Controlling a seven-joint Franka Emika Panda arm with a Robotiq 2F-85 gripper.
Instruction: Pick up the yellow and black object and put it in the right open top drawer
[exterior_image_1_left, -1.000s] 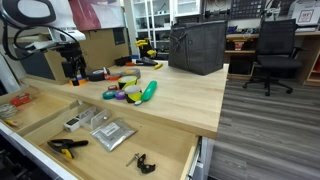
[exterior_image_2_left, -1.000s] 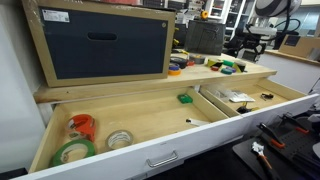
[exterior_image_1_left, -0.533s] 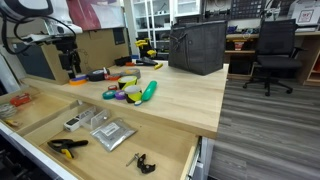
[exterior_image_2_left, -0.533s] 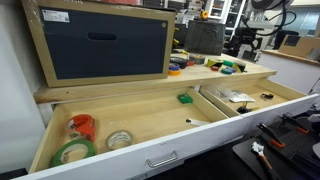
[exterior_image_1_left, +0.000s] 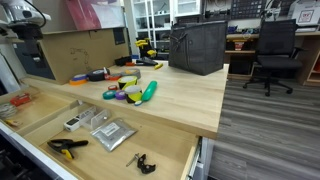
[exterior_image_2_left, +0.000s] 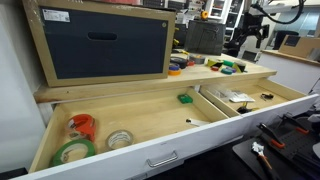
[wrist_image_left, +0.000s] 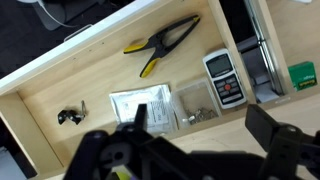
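Observation:
The yellow and black object (wrist_image_left: 160, 45), a slim clamp-like tool with yellow handles and black jaws, lies flat on the bottom of the open pale wood drawer (wrist_image_left: 95, 75). It also shows in an exterior view (exterior_image_1_left: 67, 147), near the drawer's front. My gripper (wrist_image_left: 205, 130) hangs high above the drawer's edge, open and empty, well apart from the tool. In the exterior views my arm and gripper show, raised at the back (exterior_image_1_left: 25, 25) (exterior_image_2_left: 254, 22).
The drawer also holds a grey handheld meter (wrist_image_left: 225, 78), a silver bag, a clear plastic box and a small black clip (wrist_image_left: 68, 116). On the table top are coloured items (exterior_image_1_left: 130, 90) and a black box (exterior_image_1_left: 197, 45). A second open drawer (exterior_image_2_left: 140, 125) holds tape rolls.
My arm has risen and swung away from the table top toward the frame's edge in both exterior views. The tool in the drawer has not moved.

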